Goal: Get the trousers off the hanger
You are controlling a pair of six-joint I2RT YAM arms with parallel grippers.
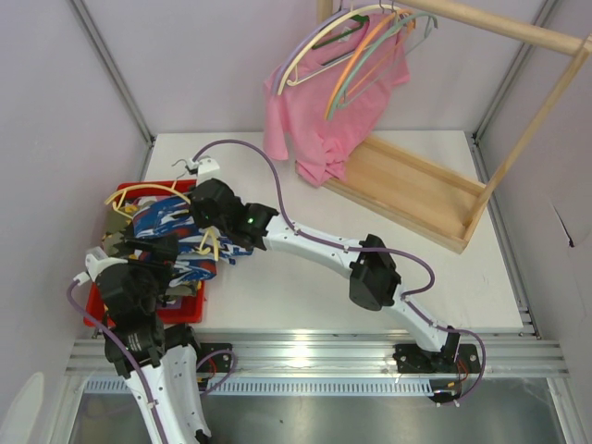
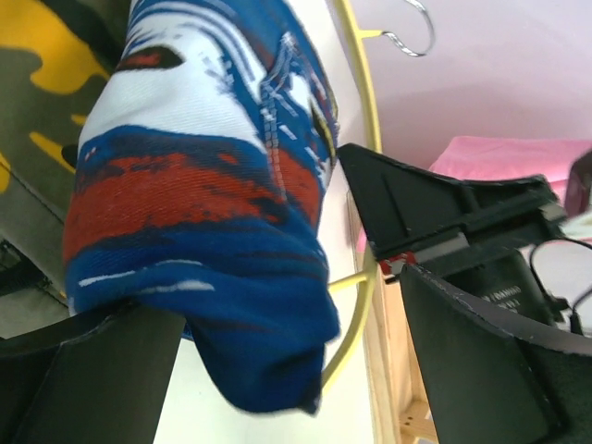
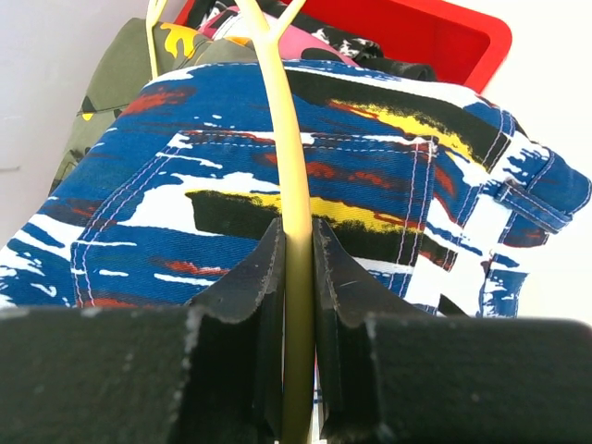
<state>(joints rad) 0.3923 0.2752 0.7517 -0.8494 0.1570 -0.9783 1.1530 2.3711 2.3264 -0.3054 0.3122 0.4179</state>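
**Top view.** The printed trousers (blue, white and red) lay draped on a yellow hanger over the red bin at the left edge of the worktop. Your right pincer met them from the right and your left pincer from the near side. The pink T-shirt hung on the wooden rack, well apart.

**Left wrist view.** Your left pincer stood with its jaws apart. A bunched fold of the printed trousers hung between them, touching the left finger only. The yellow hanger curved just beside the cloth.

**Right wrist view.** Your right pincer was clamped on the bar of the yellow hanger, which lay across the printed trousers. An olive camouflage pair and the red bin showed behind.
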